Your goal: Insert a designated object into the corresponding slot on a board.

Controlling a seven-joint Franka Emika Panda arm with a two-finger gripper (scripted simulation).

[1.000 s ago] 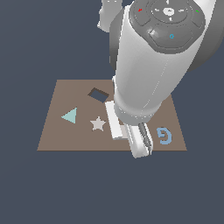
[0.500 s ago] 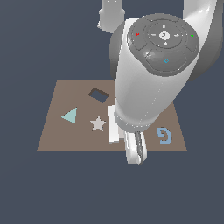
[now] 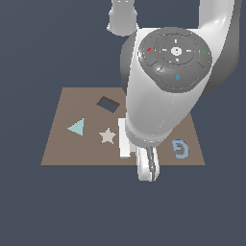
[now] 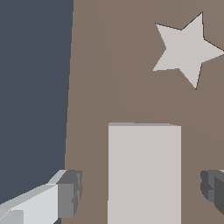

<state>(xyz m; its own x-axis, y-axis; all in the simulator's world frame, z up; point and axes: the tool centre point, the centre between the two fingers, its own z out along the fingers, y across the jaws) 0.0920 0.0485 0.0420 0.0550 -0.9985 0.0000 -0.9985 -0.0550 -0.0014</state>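
Block [image 4: 144, 173] lies between the spread fingers [image 4: 70, 192], untouched. Its long axis runs across the gripper [image 4: 142, 190] closing line, toward the star [image 4: 186, 48].

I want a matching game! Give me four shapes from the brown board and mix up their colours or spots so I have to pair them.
Things:
1. star
2. triangle
3. rectangular block
4. rectangular slot

Descriptions:
A. dark blue-grey, tilted, empty
B. teal, nearest the exterior view's left edge of the board
C. pale, flat, lying between the open fingers of the tool
D. pale, five points, between the triangle and the block

Pairs: 1-D, 2-B, 3-C, 4-A
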